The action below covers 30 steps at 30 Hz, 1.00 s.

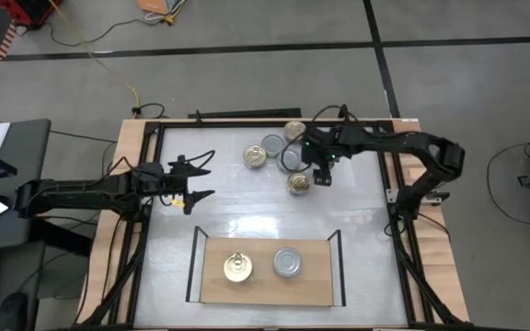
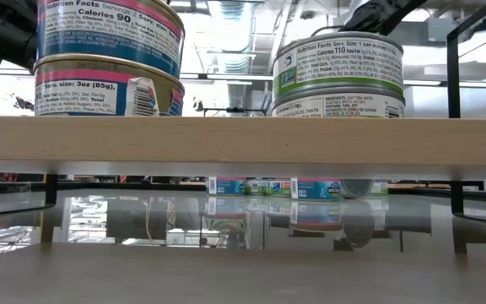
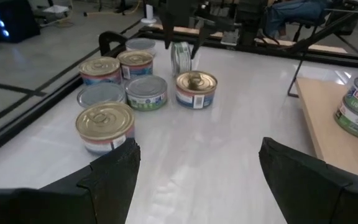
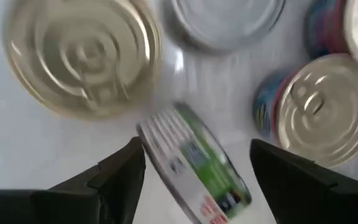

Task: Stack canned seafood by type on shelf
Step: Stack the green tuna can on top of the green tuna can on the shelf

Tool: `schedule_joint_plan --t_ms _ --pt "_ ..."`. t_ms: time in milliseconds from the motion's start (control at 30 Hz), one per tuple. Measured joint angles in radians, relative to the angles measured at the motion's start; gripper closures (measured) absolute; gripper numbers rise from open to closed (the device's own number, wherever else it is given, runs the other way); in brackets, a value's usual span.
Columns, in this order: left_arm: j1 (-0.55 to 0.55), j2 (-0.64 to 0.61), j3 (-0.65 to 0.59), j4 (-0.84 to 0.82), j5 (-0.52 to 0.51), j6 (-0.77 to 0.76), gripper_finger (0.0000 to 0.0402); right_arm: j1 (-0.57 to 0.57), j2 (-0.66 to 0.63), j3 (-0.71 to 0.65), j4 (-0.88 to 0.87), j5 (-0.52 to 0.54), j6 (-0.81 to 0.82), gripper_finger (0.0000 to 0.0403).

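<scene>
Several canned seafood tins with gold or silver lids sit in a loose group (image 1: 279, 152) at the far middle of the table. One green-banded tin (image 4: 194, 165) stands on its edge. My right gripper (image 4: 197, 149) (image 1: 317, 165) hangs open over that tin, pointing down, with one finger on either side and no touch that shows. The wooden shelf (image 1: 265, 287) stands at the near edge. It bears a gold-lidded stack (image 1: 237, 268) and a silver-lidded stack (image 1: 288, 263), each two tins high in the low view. My left gripper (image 1: 196, 184) waits open at the table's left.
Black uprights (image 1: 191, 267) (image 1: 341, 267) stand at both ends of the shelf. A gold tin (image 1: 299, 182) lies just near-side of my right gripper. A black frame (image 1: 155, 184) runs around the white tabletop. Bare table lies between the tins and the shelf.
</scene>
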Motion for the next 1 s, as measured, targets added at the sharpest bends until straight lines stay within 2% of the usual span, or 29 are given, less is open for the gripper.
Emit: schedule_joint_plan --t_ms 233,367,500,667,733,867,1000 --pt "0.0 0.0 0.0 -0.05 0.001 -0.009 0.0084 0.002 0.035 0.009 -0.103 0.0 -0.195 0.0086" --pt "0.0 0.0 0.0 -0.05 0.001 -0.008 0.0084 0.007 0.052 0.009 -0.09 0.002 -0.203 0.0103" --pt "0.0 0.0 0.0 -0.063 0.002 -0.01 0.0084 0.012 0.091 0.009 -0.091 0.0 -0.2 0.015" --pt "0.0 0.0 0.0 -0.07 0.002 -0.01 0.0084 0.032 0.115 0.009 -0.135 -0.007 -0.143 0.0245" --pt "0.0 0.0 0.0 -0.07 0.002 -0.01 0.0084 0.039 0.105 0.013 -0.169 -0.013 -0.115 0.0256" --pt "0.0 0.0 0.0 -0.064 0.002 -0.008 0.0084 0.045 0.076 0.078 -0.258 -0.072 -0.042 0.0256" --pt "0.0 0.0 0.0 -0.061 0.002 -0.008 0.0084 0.043 0.047 0.166 -0.265 -0.267 0.074 0.0256"
